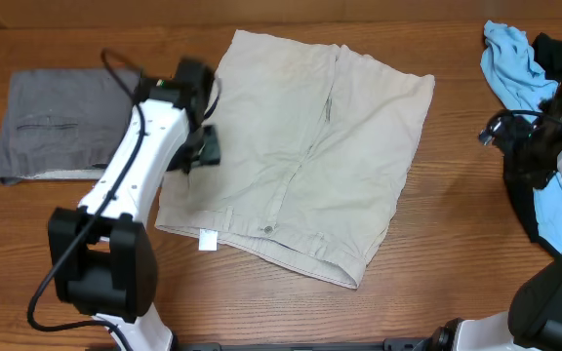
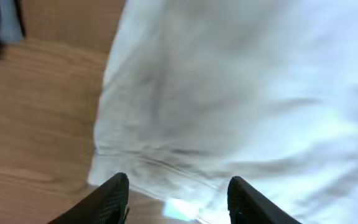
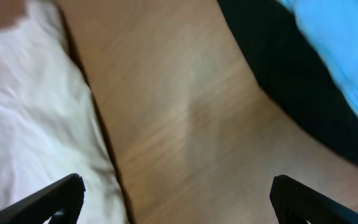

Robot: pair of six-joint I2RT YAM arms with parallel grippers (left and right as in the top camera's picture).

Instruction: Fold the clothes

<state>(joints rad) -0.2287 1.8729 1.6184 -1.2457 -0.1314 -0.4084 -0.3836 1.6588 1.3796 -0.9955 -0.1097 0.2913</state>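
Observation:
The clothes, pale beige shorts, lie spread flat in the middle of the table, waistband toward the front, with a small white tag at the front left corner. My left gripper hovers at the shorts' left edge. In the left wrist view it stands open above the shorts and the tag, holding nothing. My right gripper is to the right of the shorts. Its wrist view shows it wide open over bare wood, the shorts' edge under its left finger.
A folded grey garment lies at the far left. A light blue cloth and a black cloth are piled at the right edge, close to the right arm, and appear in the right wrist view as blue cloth over black.

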